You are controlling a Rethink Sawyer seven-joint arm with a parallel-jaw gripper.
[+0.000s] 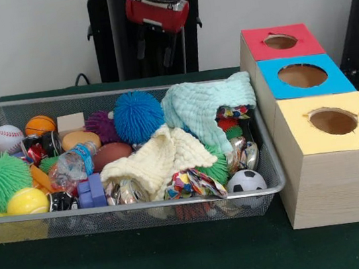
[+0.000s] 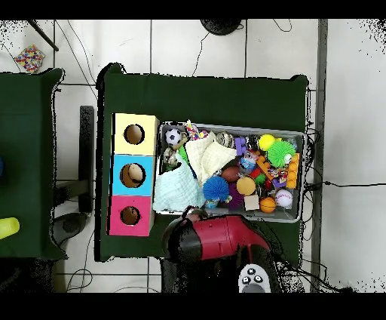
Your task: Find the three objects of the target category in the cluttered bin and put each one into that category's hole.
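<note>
Basket [image 1: 127, 92]: centre-left, cloths heaped over the toys, probably hiding targets.
Red hole [image 1: 280, 41]: upper right, open.
Gripper [image 1: 158, 50]: top centre, jaws' opening unclear.

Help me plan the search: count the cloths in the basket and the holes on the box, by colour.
Pale green cloth: 1
Cream cloth: 1
Red-framed hole: 1
Blue-framed hole: 1
Yellow-framed hole: 1
Total: 5
</note>
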